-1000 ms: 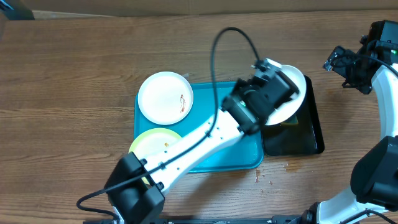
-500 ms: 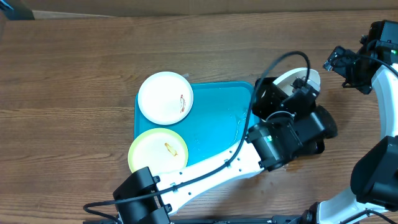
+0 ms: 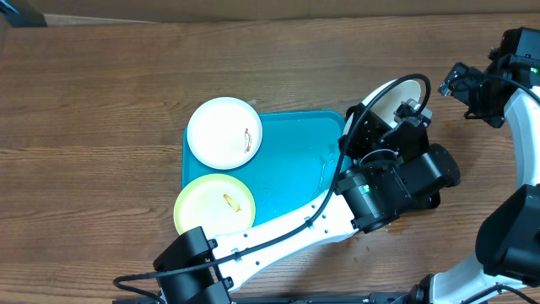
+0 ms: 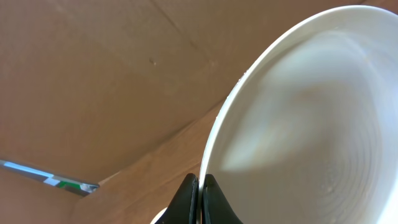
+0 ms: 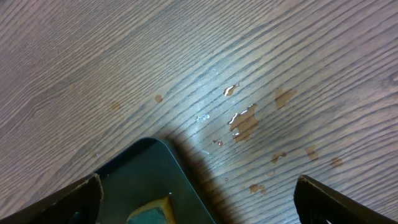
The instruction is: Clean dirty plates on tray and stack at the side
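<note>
The left gripper (image 4: 200, 190) is closed tight on the rim of a white plate (image 4: 298, 124) and holds it almost on edge above the black tray (image 5: 140, 177), probably so that anything on it tips off into the tray. The right gripper (image 5: 199, 199) stands wide and holds nothing beside that tray's corner. A second white plate (image 3: 224, 133) and a yellow plate (image 3: 215, 205) lie well apart from both grippers, at the far end of the tray (image 3: 295, 165). The left arm hides most of the black tray, and I cannot tell if the held plate is clean.

A brown wood-grain table (image 3: 101, 101) carries 2 trays: a turquoise tray (image 3: 295, 160) and, to its right, a black tray (image 5: 149, 171) — small wet brownish spots (image 5: 245, 121) dot the wood just beside the black one.
</note>
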Motion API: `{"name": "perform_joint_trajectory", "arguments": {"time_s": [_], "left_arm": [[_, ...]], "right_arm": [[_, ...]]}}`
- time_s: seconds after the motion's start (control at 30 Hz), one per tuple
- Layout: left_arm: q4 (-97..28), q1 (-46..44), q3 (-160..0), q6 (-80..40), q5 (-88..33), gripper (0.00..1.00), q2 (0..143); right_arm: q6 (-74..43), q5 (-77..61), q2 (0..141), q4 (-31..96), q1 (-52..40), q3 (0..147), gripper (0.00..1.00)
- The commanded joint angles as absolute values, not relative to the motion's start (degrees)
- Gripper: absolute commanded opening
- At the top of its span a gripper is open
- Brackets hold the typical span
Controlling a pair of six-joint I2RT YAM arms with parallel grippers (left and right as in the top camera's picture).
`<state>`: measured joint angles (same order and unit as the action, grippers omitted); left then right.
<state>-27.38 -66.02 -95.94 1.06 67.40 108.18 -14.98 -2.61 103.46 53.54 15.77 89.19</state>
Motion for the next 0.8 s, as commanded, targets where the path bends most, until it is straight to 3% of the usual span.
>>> {"name": "perform_joint_trajectory", "arguments": {"time_s": [0.0, 0.17, 0.4, 0.6, 0.77], "left_arm": [[-27.0, -66.0, -97.4, -2.9, 69.1, 0.04, 108.7], [-30.1, -65.2, -97.4, -5.4, 59.5, 0.04, 108.7], [-36.6, -57.7, -97.4, -16.0, 25.3, 0.04, 108.7], [-38.5, -45.4, -97.5, -18.5, -1.0, 0.04, 108.2], [-42.1, -32.6, -97.6, -18.5, -15.1, 0.04, 106.5]], "right_arm": [[-15.2, -2.6, 102.8, 53.3, 15.9, 89.8, 1.00], [-15.2, -2.6, 102.8, 53.3, 15.9, 89.8, 1.00], [-15.2, -2.6, 102.8, 53.3, 15.9, 89.8, 1.00], [-15.2, -2.6, 102.8, 53.3, 15.9, 89.8, 1.00], [-15.2, -2.6, 102.8, 53.3, 15.9, 89.8, 1.00]]}}
